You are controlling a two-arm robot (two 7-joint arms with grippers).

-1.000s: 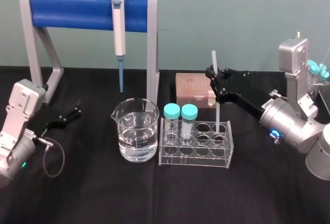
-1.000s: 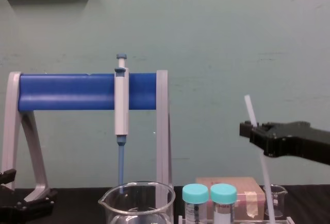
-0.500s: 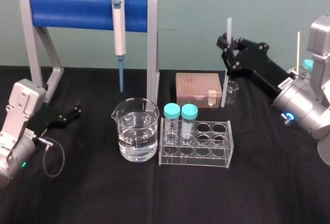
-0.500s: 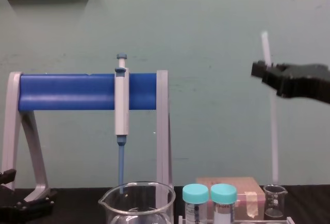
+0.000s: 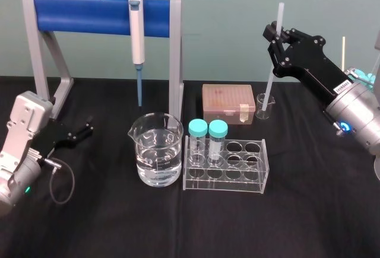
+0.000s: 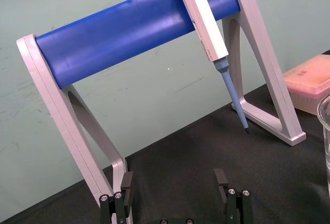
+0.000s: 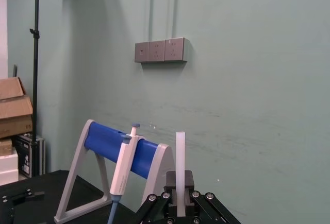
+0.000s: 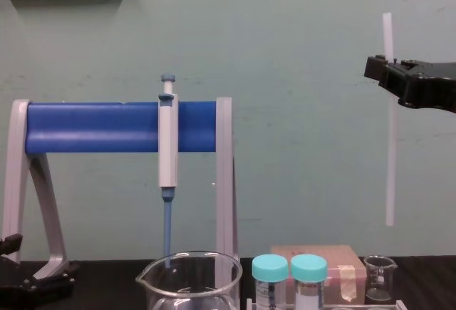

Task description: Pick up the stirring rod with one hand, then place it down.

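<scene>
Stirring rod, thin, straight and translucent white, hangs upright at the upper right of the head view, clamped near its top by the right pincer. Since half a second ago it has risen and shifted rightward, and its lower end now hangs clear above the small beaker. The large beaker holds clear liquid. The rack holds two teal-capped tubes. The left pincer rests spread open at lower left.

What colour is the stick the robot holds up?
The stirring rod is translucent white, clearest in the chest view.
</scene>
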